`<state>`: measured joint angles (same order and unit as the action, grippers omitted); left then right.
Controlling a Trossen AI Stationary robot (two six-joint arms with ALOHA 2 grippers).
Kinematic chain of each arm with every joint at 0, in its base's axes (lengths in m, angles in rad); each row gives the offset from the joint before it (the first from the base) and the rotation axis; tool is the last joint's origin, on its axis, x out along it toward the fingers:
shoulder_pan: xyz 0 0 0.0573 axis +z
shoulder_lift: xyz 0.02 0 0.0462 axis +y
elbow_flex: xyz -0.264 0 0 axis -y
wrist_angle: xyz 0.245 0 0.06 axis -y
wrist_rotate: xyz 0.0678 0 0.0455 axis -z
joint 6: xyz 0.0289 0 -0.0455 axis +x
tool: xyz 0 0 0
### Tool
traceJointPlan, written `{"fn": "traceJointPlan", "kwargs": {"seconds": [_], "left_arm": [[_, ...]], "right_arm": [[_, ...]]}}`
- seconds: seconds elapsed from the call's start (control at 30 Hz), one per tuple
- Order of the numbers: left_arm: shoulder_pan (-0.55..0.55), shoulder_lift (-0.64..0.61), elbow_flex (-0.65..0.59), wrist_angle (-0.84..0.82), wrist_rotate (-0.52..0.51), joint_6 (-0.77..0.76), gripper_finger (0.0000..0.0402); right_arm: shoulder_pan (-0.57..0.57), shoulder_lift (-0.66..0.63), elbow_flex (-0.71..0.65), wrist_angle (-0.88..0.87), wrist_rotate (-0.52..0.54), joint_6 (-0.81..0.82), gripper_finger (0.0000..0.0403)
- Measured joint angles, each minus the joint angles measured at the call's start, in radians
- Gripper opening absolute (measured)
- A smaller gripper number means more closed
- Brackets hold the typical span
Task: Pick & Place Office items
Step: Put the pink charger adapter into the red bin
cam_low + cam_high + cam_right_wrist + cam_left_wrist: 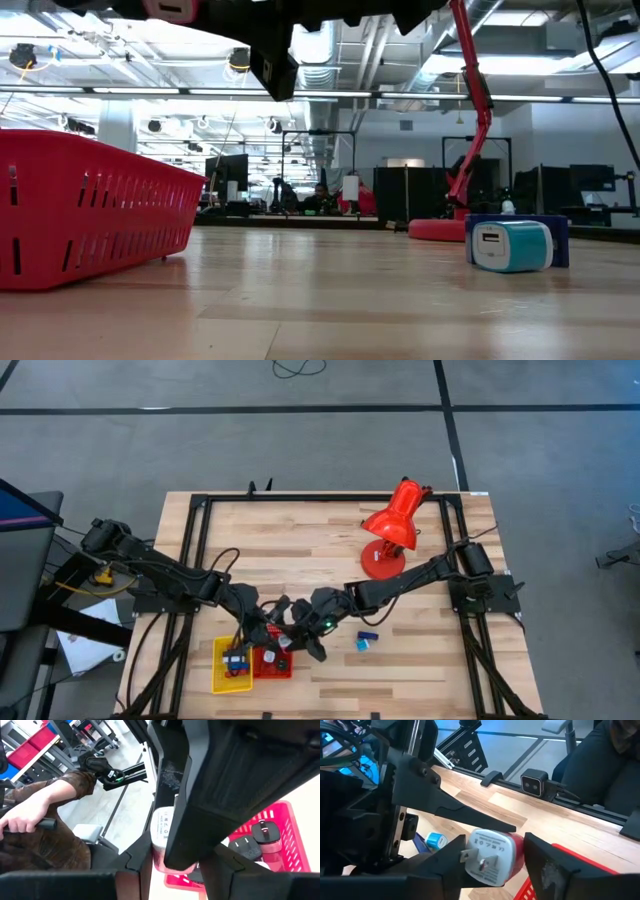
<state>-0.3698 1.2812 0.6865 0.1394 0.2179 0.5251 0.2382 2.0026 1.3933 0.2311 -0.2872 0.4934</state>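
Note:
A small white-and-red plug adapter (490, 856) with metal prongs hangs in the air between both grippers, above the red tray (272, 663). My left gripper (262, 624) comes in from the table's left and my right gripper (300, 636) from the right; they meet there, the right one shut on the adapter, the left one still closing. Black plugs (260, 836) lie inside the red tray. More small items lie in the yellow tray (228, 666). A blue-and-teal item (366, 642) rests on the wood to the right of the trays, also low on the table in the low view (510, 246). My left gripper is closing on the adapter between its two fingers, one (445, 865) at the white pronged face (482, 865) and one (547, 865) at the red body (517, 851). The adapter is lifted clear. My right gripper has the same adapter (162, 832) between its fingers (140, 854). The left gripper's finger covers much of that contact. The pink-red end (172, 865) shows between the fingers.
The red desk lamp (392, 530) stands on the far right part of the table. A black frame (200, 500) borders the table. A camera (534, 784) sits at the near edge. A person's hand and sleeve (45, 802) show beyond the table.

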Motion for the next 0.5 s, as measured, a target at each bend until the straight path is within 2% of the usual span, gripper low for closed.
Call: {"fn": "traceJointPlan", "kwargs": {"seconds": [0.1,0.2,0.5], "left_arm": [[0.0,0.0,0.0,-0.001,0.001,0.003,0.0157],[-0.001,0.0,0.0,-0.001,0.002,0.003,0.0155],[0.015,0.001,-0.003,0.042,-0.016,-0.009,0.0188]], "right_arm": [[0.001,0.0,0.0,-0.003,-0.004,-0.006,0.0117],[0.001,0.0,0.0,-0.003,-0.004,-0.006,0.0117],[0.002,-0.003,0.0,0.004,-0.004,-0.006,0.0117]]}}
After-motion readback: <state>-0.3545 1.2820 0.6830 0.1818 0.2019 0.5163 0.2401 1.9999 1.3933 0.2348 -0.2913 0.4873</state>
